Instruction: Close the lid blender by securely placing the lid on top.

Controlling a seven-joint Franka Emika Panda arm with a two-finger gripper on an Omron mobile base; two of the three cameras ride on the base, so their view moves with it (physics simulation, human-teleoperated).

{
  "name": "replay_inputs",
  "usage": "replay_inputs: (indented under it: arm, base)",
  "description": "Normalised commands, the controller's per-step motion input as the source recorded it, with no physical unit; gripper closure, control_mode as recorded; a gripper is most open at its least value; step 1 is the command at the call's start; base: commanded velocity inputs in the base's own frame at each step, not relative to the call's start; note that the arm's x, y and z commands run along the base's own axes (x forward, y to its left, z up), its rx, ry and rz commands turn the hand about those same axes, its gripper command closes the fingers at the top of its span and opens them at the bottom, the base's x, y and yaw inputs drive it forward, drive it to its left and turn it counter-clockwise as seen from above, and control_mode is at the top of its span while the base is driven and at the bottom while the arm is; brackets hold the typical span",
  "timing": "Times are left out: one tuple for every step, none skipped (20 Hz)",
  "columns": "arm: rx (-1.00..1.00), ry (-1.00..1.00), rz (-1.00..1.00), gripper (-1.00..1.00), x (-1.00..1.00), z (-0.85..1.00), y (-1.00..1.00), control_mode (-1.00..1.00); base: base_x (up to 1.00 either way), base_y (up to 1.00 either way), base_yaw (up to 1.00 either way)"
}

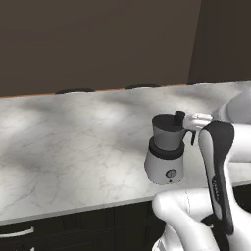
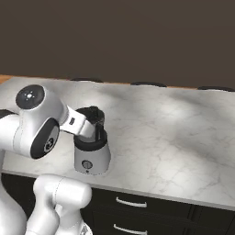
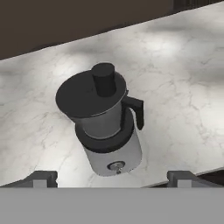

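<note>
One dark lid sat flat on the rim of the blender, which stood near the front edge of the marble tabletop; the pincer hung spread wide, holding nothing

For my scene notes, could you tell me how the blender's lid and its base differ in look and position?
The lid is dark and flat with a raised knob; the base is silver-white, rounded, and carries a small front dial. The lid sits at the top, covering the jar's rim, while the base stands on the marble counter under the black collar. Both are round and belong to the same upright blender.
</note>
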Motion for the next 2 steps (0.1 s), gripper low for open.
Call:
replay_inputs:
  arm:
    - [0.00,-0.01,0.00,-1.00,-0.08,0.00,0.00,-1.00]
    - [0.00,0.00,0.00,-1.00,-0.01,0.00,0.00,-1.00]
  base:
    - [0.00,0.00,0.00]
    - [0.00,0.00,0.00]
